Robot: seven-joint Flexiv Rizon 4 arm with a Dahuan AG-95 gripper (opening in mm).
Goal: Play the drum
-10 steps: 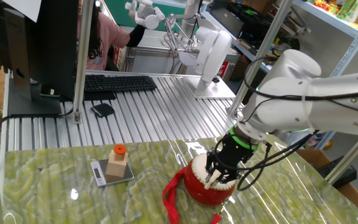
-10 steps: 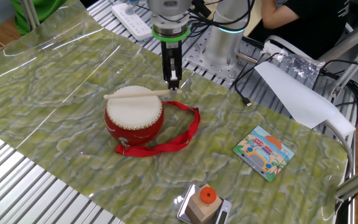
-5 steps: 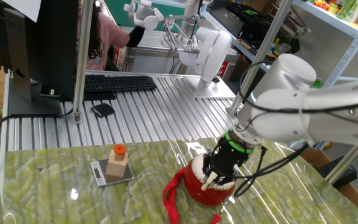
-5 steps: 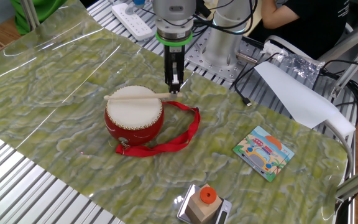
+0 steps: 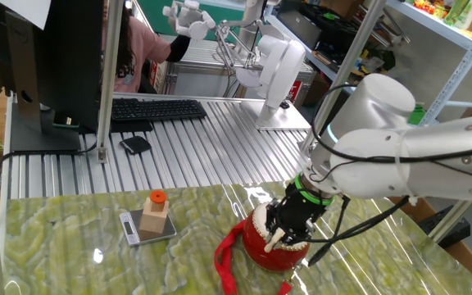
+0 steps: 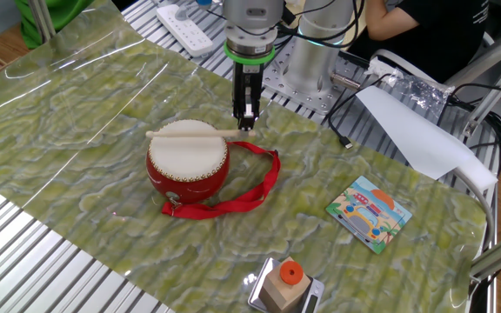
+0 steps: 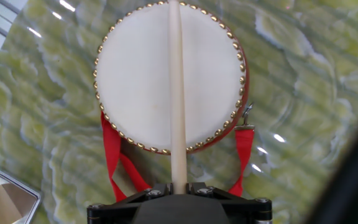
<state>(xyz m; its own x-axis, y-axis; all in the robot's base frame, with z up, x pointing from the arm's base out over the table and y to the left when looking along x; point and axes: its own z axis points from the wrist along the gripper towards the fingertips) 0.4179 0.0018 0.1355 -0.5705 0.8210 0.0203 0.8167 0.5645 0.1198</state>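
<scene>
One small drum (image 6: 187,160) sits mid-desk on the green marbled sheet (image 6: 76,113), nearer the back edge: a red barrel body, cream skin ringed with brass studs, a limp red ribbon strap (image 6: 249,189) trailing right. It looks light and hollow, likely to skid if struck off-centre; the taut skin is the part to hit. Lying across the skin is a pale, smooth, stiff wooden stick (image 6: 200,132), best held by its end. At its right end the gripper (image 6: 246,122), pointing down, is clamped on the stick.
</scene>
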